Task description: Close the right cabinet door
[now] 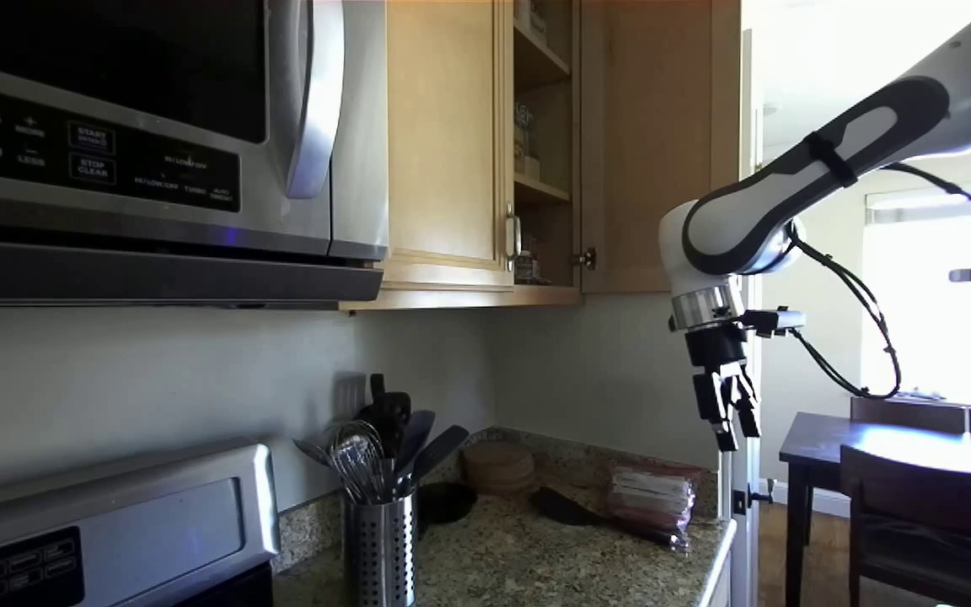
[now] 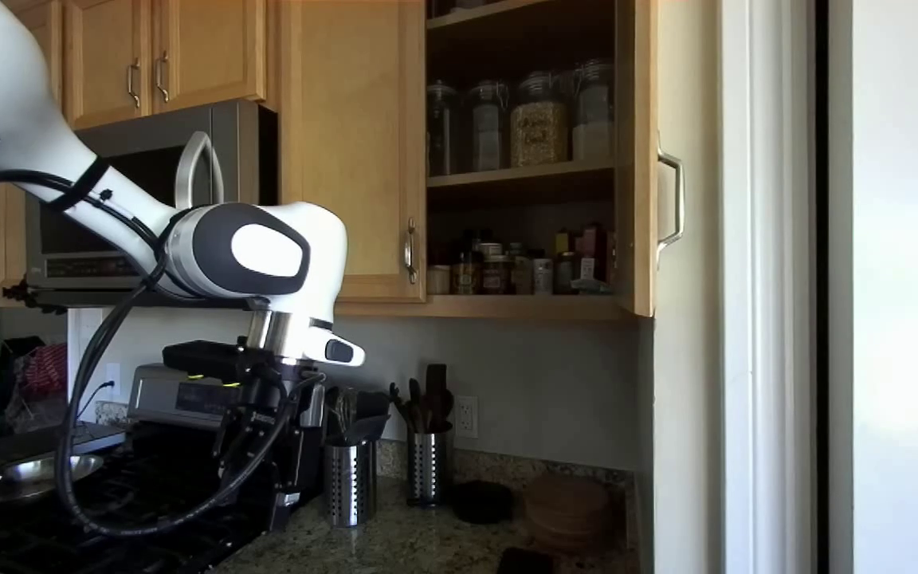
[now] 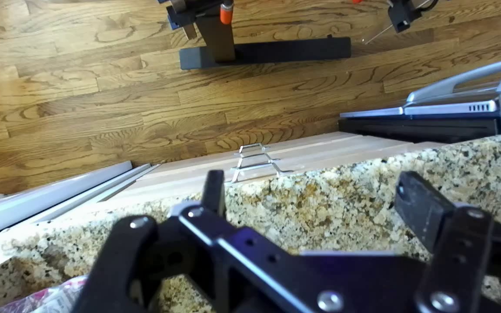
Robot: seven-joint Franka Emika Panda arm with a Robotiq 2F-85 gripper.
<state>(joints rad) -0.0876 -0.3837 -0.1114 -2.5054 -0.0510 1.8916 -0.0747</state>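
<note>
The right cabinet door [image 1: 650, 152] stands swung open in both exterior views. In an exterior view it shows nearly edge-on [image 2: 639, 159], with its silver bar handle [image 2: 671, 199] facing right. The shelves beside it are exposed. My gripper [image 1: 738, 432] points down, lower than the door's bottom edge and apart from it. In an exterior view the gripper [image 2: 256, 486] hangs well to the left of the door, over the stove and counter area. In the wrist view the fingers [image 3: 311, 191] are spread wide with nothing between them. The door is out of the wrist view.
The left-hand door [image 2: 351, 151] is shut. A steel microwave [image 1: 359, 126] hangs to its left. Jars [image 2: 539, 119] fill the shelves. A utensil holder [image 1: 380, 548] and a plastic packet [image 1: 652, 497] stand on the granite counter [image 3: 320, 204]. A white door frame [image 2: 754, 319] is at the right.
</note>
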